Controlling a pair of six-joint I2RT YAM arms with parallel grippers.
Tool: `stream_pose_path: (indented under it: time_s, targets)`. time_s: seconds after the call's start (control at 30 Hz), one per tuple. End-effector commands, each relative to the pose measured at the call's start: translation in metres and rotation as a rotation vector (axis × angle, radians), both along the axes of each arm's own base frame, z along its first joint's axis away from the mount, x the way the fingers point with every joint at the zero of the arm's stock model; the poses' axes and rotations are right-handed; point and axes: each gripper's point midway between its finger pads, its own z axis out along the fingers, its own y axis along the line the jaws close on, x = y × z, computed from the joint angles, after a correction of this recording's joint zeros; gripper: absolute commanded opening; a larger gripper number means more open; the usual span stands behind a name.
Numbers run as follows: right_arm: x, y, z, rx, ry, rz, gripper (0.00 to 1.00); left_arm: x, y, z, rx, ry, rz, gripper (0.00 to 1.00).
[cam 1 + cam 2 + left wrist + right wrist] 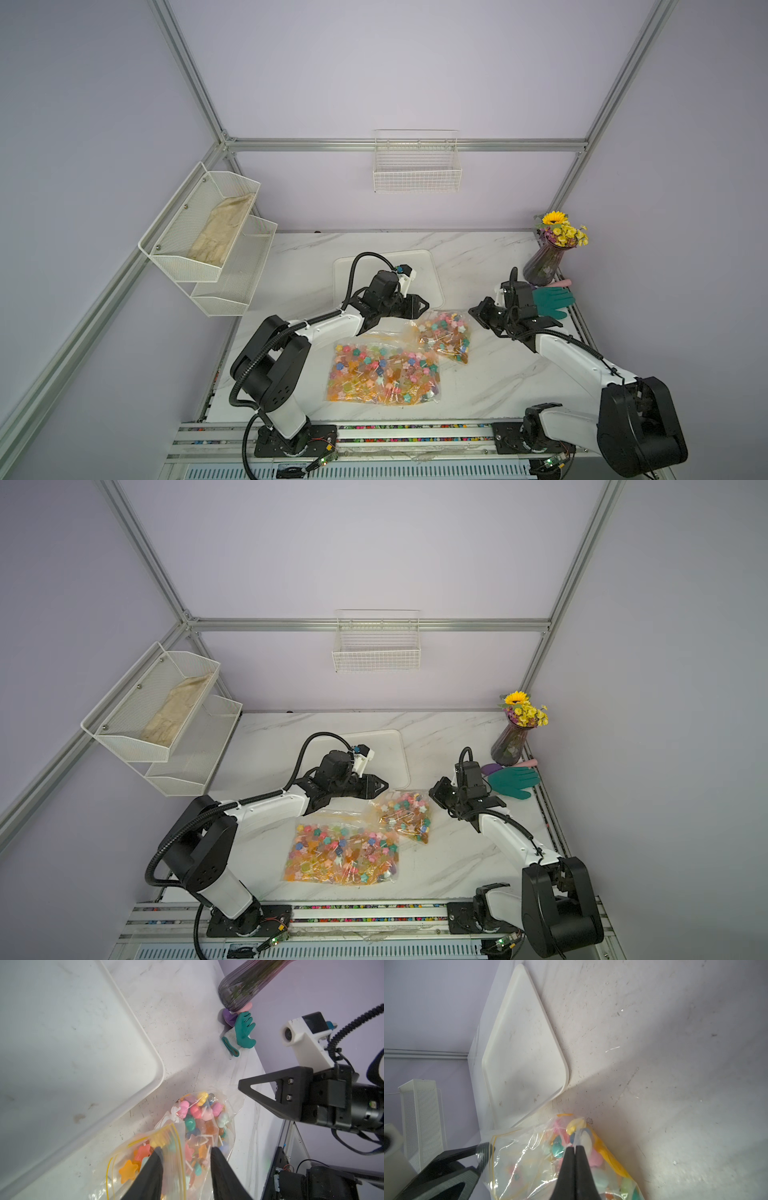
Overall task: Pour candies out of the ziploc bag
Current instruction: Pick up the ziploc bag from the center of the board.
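Two clear ziploc bags full of multicoloured candies lie on the marble table in both top views. The smaller ziploc bag (444,336) lies crumpled between the two grippers. A larger bag (382,372) lies flat in front of it. My left gripper (187,1149) is open, its fingers either side of the smaller bag's yellow-lined zip edge (176,1140). My right gripper (574,1146) is shut on the film at that bag's other end, with candies (557,1150) right behind the tips. In a top view the left gripper (424,306) and the right gripper (473,311) flank the bag.
A white tray (430,266) lies just behind the bags, under the left wrist. A purple vase of yellow flowers (544,266) and a teal glove (552,303) sit at the right edge. A mesh shelf (208,241) hangs on the left wall and a wire basket (417,174) on the back wall.
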Motion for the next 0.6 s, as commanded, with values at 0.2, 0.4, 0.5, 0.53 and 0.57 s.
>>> stream_pose_path:
  time_s: [0.2,0.4,0.5,0.53,0.57]
  targets:
    - [0.007,-0.002,0.002,-0.014,-0.028,-0.007,0.0,0.029,-0.03,0.037,-0.1,-0.083,-0.067,0.46]
    - [0.008,-0.001,0.001,-0.01,-0.028,-0.006,0.0,0.029,-0.035,0.038,-0.112,-0.06,-0.097,0.13]
    - [0.01,-0.001,0.004,-0.01,-0.036,-0.005,0.0,0.028,-0.033,0.043,-0.114,-0.065,-0.097,0.04]
    - [0.01,-0.001,0.006,-0.011,-0.04,-0.004,0.0,0.028,-0.032,0.046,-0.111,-0.071,-0.096,0.02]
    - [0.011,-0.001,0.007,-0.01,-0.046,-0.003,0.0,0.028,-0.03,0.05,-0.107,-0.08,-0.093,0.0]
